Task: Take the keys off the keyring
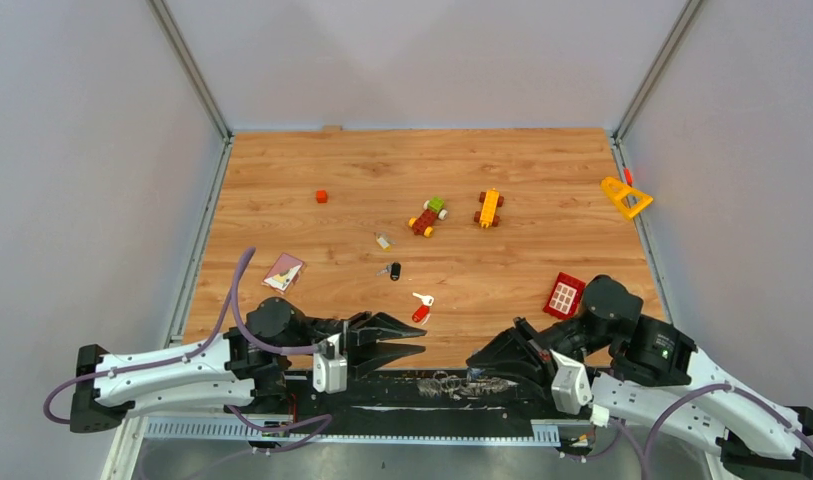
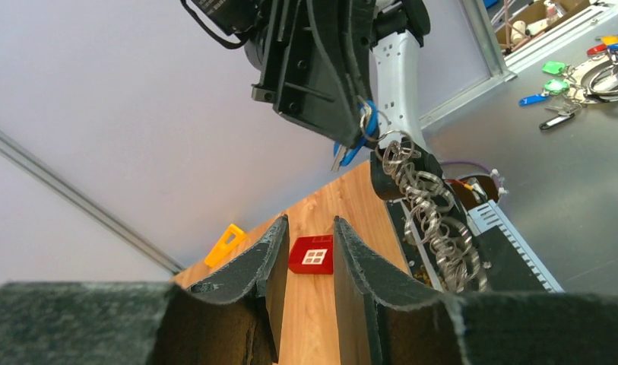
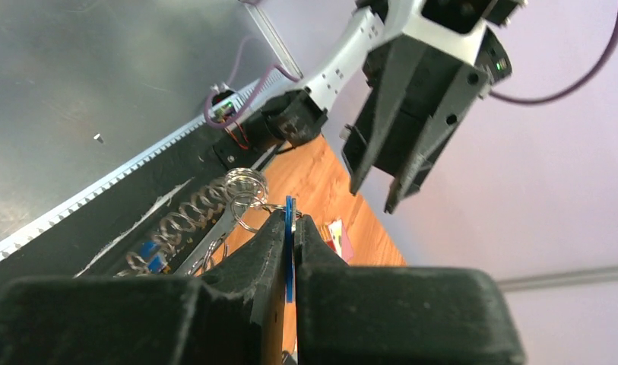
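One blue key (image 3: 289,258) is squeezed tight in the right end effector (image 3: 292,222) so the keyring (image 3: 245,186) hangs down; the left end effector (image 2: 309,224), slightly open, holds nothing.

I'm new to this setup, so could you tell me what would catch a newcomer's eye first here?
A chain of silver rings trails along the near edge of the wooden table, a blue key at its end pinched in the right jaws. Opposite, the left jaws stand open and empty; a red key and a black key lie loose farther back.
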`<state>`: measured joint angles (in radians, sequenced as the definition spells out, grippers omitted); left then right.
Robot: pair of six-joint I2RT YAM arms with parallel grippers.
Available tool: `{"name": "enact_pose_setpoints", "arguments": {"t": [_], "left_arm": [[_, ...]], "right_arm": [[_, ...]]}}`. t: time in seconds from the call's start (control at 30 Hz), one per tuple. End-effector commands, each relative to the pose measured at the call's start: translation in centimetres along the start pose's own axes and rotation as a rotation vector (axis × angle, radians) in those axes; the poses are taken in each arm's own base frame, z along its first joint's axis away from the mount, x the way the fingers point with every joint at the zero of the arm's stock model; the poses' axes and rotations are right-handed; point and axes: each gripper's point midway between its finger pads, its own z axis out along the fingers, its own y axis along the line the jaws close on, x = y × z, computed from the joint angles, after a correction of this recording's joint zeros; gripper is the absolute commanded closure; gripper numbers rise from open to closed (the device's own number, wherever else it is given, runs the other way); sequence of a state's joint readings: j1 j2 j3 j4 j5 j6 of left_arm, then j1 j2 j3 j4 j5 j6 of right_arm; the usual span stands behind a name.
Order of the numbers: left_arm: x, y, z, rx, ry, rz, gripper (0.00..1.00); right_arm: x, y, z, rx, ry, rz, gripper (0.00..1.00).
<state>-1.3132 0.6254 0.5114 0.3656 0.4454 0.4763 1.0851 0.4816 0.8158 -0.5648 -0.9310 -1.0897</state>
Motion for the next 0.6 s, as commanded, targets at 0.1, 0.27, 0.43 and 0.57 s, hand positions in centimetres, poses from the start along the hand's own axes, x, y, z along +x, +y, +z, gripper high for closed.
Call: {"name": "enact_pose_setpoints", "arguments": {"t": [0.1, 0.27, 0.43, 0.57], "left_arm": [[-0.8, 0.8, 0.0, -0.057, -0.048, -0.009, 0.65], [-0.5, 0.9, -0.3, -0.086, -0.052, -0.024, 0.66], [-0.3, 0.9, -0.6, -0.102, -0.053, -0.034, 0.66], [0.2, 1.3, -0.6, -0.153, -0.069, -0.064, 0.66]], "right_arm": [[1.0, -4.2, -0.8, 0.163, 0.113, 0.100, 1.00], [1.5, -4.7, -0.9, 0.194, 0.140, 0.156, 1.00], [2.2, -5.4, -1.1, 0.238, 0.175, 0.231, 1.00], [2.2, -5.9, -1.0, 0.258, 0.174, 0.280, 1.00]]}}
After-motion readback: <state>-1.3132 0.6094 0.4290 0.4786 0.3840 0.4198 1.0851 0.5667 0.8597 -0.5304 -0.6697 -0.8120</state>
